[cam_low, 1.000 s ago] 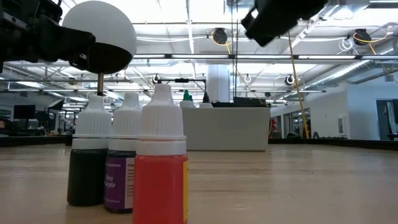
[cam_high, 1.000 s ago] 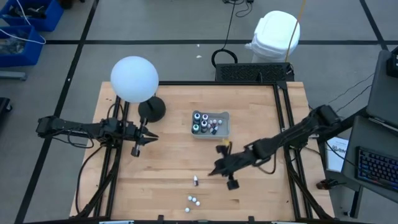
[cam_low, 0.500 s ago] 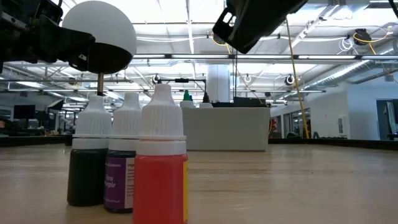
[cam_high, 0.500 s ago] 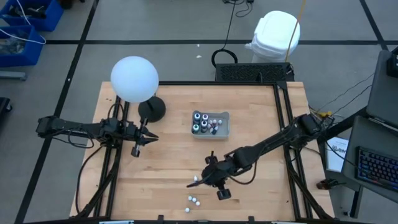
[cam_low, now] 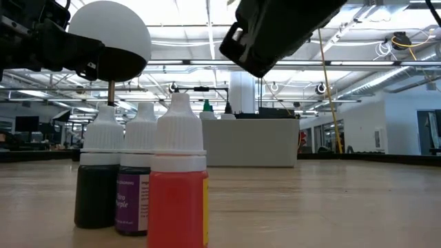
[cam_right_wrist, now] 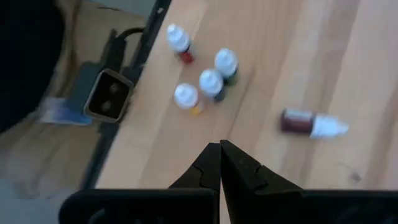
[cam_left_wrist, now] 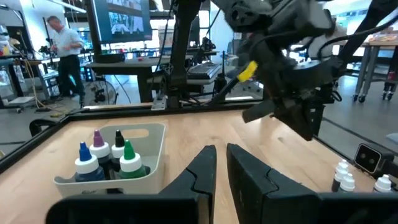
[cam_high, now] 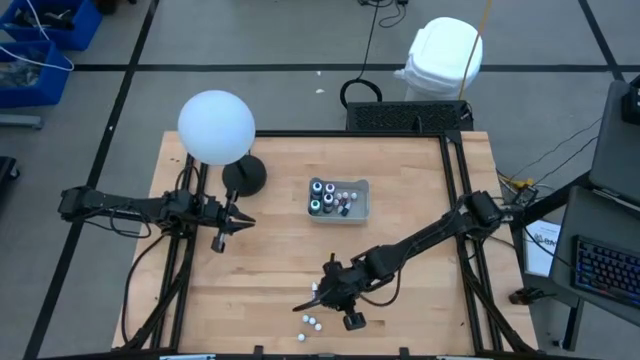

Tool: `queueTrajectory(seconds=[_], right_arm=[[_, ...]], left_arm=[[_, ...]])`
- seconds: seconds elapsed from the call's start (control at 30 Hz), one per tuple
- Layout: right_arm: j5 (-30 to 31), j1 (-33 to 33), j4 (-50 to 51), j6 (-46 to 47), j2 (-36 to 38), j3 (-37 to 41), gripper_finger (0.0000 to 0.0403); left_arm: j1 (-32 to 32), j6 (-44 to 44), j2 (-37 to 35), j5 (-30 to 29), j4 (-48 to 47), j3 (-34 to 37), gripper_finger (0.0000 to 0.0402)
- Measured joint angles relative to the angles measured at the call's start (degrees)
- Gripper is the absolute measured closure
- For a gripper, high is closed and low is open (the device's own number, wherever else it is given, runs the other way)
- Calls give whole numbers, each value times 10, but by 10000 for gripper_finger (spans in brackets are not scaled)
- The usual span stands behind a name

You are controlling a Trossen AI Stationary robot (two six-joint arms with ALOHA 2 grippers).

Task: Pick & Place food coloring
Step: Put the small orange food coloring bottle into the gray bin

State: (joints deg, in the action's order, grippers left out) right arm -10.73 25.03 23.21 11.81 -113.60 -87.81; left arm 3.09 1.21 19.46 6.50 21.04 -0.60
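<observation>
The food coloring shows in two places. Some small bottles stand in the grey tray (cam_high: 358,207) at mid-table. Others are loose near the front edge: a dark red, white-capped bottle (cam_right_wrist: 308,122) lies on its side, and several white-capped ones (cam_right_wrist: 210,81) stand upright in a cluster (cam_high: 309,324). My right gripper (cam_high: 299,303) hangs shut and slanting down above the wood, just beside the lying bottle (cam_high: 314,290) and clear of it. My left gripper (cam_high: 246,222) waits level at the table's left, fingers a narrow gap apart, nothing between them.
A lamp with a white globe (cam_high: 215,127) and a dark round foot (cam_high: 245,177) stands at the far left. Black frame rails (cam_high: 462,200) run along the table's sides. In the low view a green, a purple and a red bottle (cam_low: 178,186) stand close to the camera.
My right gripper has travelled toward the table's left and near edge and sunk lower, tipping further downward. It now hangs beside the lying bottle, close to the loose cluster. It has stayed shut. No bottle has moved.
</observation>
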Motion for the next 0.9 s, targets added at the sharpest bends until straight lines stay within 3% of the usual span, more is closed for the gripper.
queueTrajectory(seconds=[0.23,0.67,0.9], right_arm=[[103,37,123,-61,-59,-144,403],[171,52,304,-70,-198,-397,403],[166,75,314,-107,-214,-408,402]], left_arm=[[0,0,0,0,-4,0,355],[0,-5,0,0,-27,0,355],[0,-3,0,0,-50,0,355]])
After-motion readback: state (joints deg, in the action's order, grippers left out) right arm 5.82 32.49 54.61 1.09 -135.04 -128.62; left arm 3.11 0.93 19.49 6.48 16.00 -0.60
